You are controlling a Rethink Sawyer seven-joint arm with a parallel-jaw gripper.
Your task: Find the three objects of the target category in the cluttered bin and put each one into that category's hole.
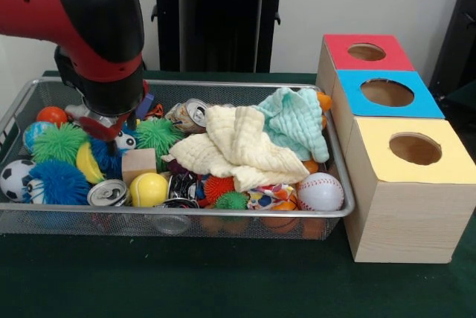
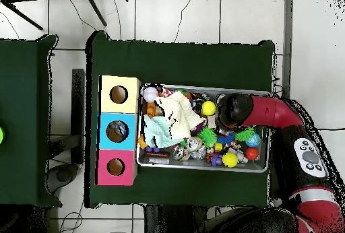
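Bin (image 1: 338, 214) crammed — balls, cans, cloths (image 1: 238, 147).

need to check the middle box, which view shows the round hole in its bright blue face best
The overhead view: it looks straight down on the round hole in the bright blue face, showing a full circle. The front view shows that hole slanted, as a flattened oval.

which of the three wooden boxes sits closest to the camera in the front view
The yellow-faced box is closest. The blue-faced box comes next behind it, and the red-faced box is farthest back. All three stand in a row beside the wire bin.
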